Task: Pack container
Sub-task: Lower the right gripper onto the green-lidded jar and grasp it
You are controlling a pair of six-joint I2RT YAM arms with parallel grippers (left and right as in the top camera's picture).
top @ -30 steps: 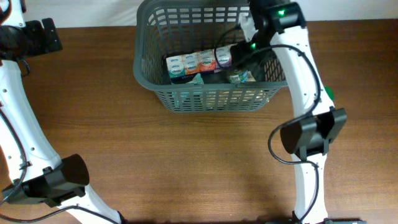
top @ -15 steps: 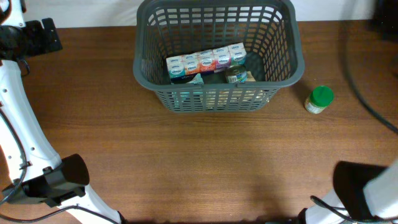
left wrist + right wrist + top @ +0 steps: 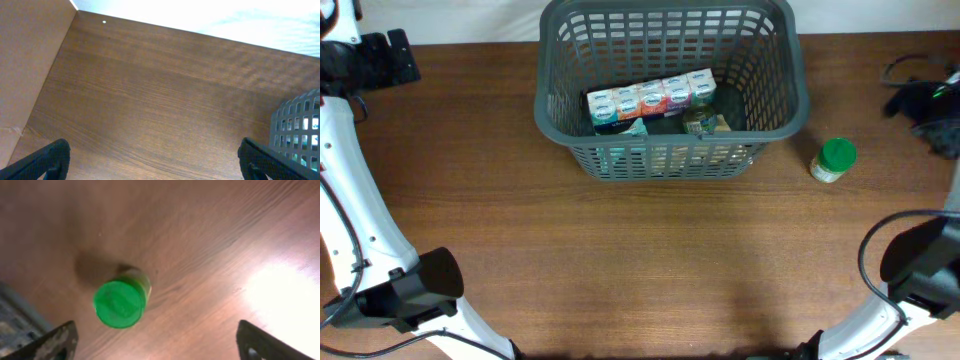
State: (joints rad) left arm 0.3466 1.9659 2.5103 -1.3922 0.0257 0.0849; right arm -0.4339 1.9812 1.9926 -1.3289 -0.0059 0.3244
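Note:
The dark grey slotted container (image 3: 775, 60) stands at the back middle of the table. It holds a row of small cartons (image 3: 650, 98) and a small jar (image 3: 698, 122). A green-lidded jar (image 3: 834, 160) stands upright on the table right of the container; it also shows in the right wrist view (image 3: 121, 301). My right gripper (image 3: 157, 347) is open and empty above the table, the jar near its left finger; in the overhead view it is at the right edge (image 3: 925, 100). My left gripper (image 3: 157, 165) is open and empty over bare wood at the far left, the container's wall (image 3: 300, 130) to its right.
The table's back edge meets a white surface behind the container. A brown board (image 3: 27, 60) borders the table on the left in the left wrist view. A bright glare patch (image 3: 282, 300) lies on the wood right of the jar.
My right arm has left the container, swung out of view to the right and now sits at the right edge, to the right of the green-lidded jar. The left arm has not moved.

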